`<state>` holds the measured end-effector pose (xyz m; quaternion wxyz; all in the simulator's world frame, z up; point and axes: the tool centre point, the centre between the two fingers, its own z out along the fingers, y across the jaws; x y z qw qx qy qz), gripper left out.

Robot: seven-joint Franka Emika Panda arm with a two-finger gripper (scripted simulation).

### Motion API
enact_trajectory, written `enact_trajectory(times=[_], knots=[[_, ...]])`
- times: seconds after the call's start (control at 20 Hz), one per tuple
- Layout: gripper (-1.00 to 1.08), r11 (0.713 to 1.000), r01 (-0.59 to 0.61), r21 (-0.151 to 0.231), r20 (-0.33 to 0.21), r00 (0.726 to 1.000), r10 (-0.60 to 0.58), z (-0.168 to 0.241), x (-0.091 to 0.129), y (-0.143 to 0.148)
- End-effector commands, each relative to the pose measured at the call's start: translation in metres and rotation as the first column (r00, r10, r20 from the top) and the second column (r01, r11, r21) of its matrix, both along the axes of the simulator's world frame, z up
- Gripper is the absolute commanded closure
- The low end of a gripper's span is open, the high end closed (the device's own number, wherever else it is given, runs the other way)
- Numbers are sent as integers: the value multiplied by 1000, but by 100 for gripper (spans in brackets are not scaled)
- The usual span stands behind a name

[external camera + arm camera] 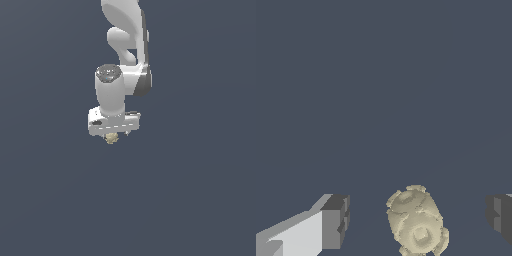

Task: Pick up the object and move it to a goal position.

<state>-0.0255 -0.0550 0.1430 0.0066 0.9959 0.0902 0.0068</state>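
The object is a small pale tan lumpy blob (111, 138), seen just under the white gripper hand in the exterior view. In the wrist view the object (417, 221) lies between my two fingers with clear gaps on both sides. One fingertip (336, 221) is on one side and the other fingertip (500, 217) on the other. My gripper (418, 220) is open and touches nothing. In the exterior view the hand hides most of the gripper (114, 134), which hangs directly over the blob.
The white arm (127, 47) reaches down from the top of the exterior view. Around it is only a plain dark grey-blue surface (190, 190).
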Motion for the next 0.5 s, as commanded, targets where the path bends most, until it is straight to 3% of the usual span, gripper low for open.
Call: enact_trajectory(times=[0.0,0.45], knots=[[-92,999,-53,0,-3,999,53,-8,-9,-6],[-92,970,-243,5,-11,970,243,-34,-41,-25]])
